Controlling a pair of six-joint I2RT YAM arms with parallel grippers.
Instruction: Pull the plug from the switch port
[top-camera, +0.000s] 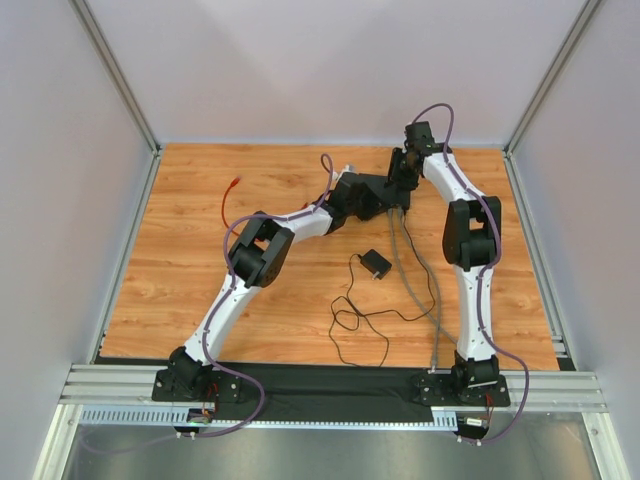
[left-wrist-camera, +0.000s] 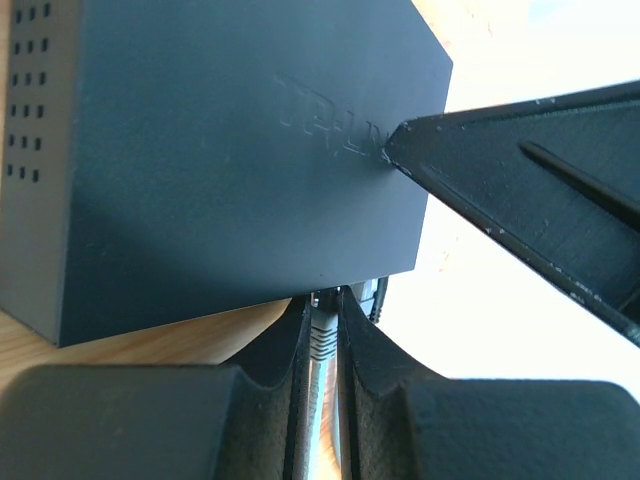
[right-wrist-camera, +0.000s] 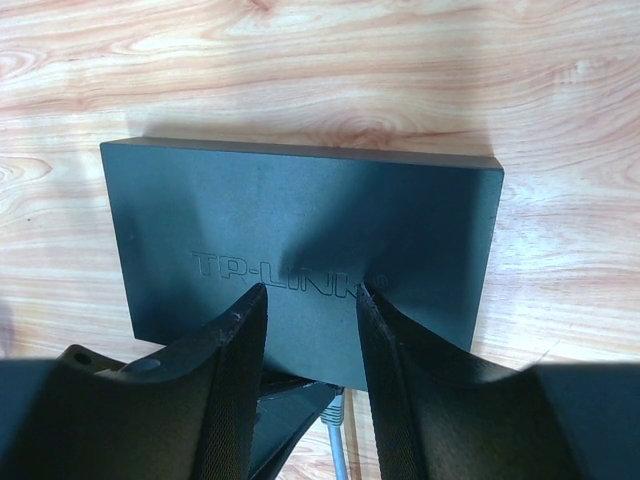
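Note:
The black TP-LINK switch box (right-wrist-camera: 300, 220) lies flat on the wooden table. It fills the left wrist view (left-wrist-camera: 230, 170). A grey plug (left-wrist-camera: 324, 335) on a grey cable (top-camera: 415, 270) sits at the socket on the box's near edge. My left gripper (left-wrist-camera: 325, 330) is shut on the plug, one finger on each side. My right gripper (right-wrist-camera: 310, 292) is open, with both fingertips resting on top of the box by the lettering. One right finger (left-wrist-camera: 500, 190) shows in the left wrist view. The plug also shows in the right wrist view (right-wrist-camera: 336, 412). In the top view both grippers (top-camera: 392, 200) meet over the box.
A small black square adapter (top-camera: 376, 263) with a thin looped black cord (top-camera: 350, 315) lies mid-table. A red cable (top-camera: 229, 195) lies at the far left. Grey walls enclose the table on three sides.

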